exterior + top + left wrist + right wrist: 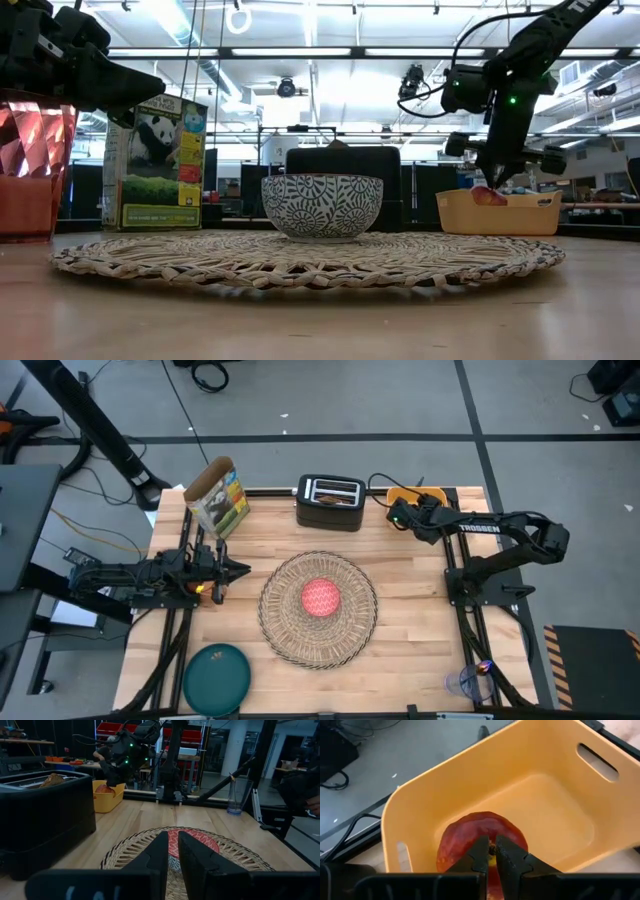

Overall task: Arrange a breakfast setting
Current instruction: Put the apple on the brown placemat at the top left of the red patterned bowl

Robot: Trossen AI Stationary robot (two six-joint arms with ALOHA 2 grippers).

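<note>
A red apple (480,832) sits inside the yellow-orange bin (545,780) at the table's far right, and my right gripper (492,851) is shut on it from above. The small bowl (321,598), red inside, rests on the round woven placemat (285,630) at mid-table. My left gripper (243,570) is nearly shut and empty, level above the table just left of the placemat. The translucent orange cup (30,170) stands under the left arm. The dark teal plate (217,678) lies at the near left. A toast slice (52,780) sticks out of the black toaster (330,503). My right gripper pinches the apple at its top middle, by the stem hollow (492,850), between its two fingertips. The fingers point down into the bin. The apple's top (488,196) shows just over the bin's rim; whether it is clear of the bin's floor I cannot tell.
A panda cereal box (220,500) stands at the far left, beside the toaster. A clear glass (470,682) stands at the near right corner. Bare wood lies between the placemat and the right arm's base (480,585).
</note>
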